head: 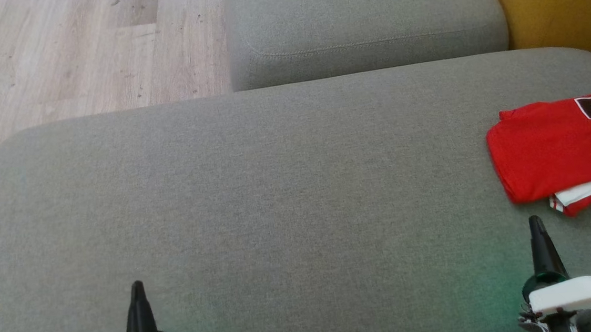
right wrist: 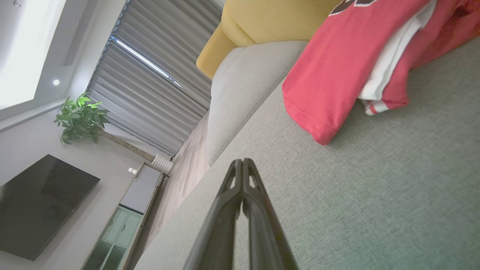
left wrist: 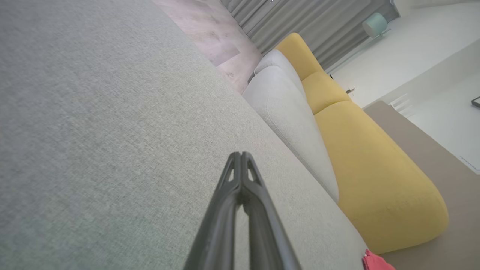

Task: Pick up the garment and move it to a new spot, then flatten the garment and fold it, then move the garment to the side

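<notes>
**Jersey folded at the seat's right edge, both claws shut and empty**

My left claw (head: pixel 137 288) and right claw (head: pixel 536 222) are each pinched fully together and hold nothing. Both are poised over the grey woven sofa seat (head: pixel 276 188). The red knit jersey with white trim and black numerals (head: pixel 547 151) lies folded in a rough rectangle at the seat's far right, near my right claw but apart from it.

I judge the fold and the move aside done. If it needs tidying, I should part the right claw, slip one finger under the doubled hem and lift all layers together, so the slack cloth does not spill open.

The jersey looks thin, limp and smooth. The seat is coarse-woven, firm and rounded at its corners.
</notes>
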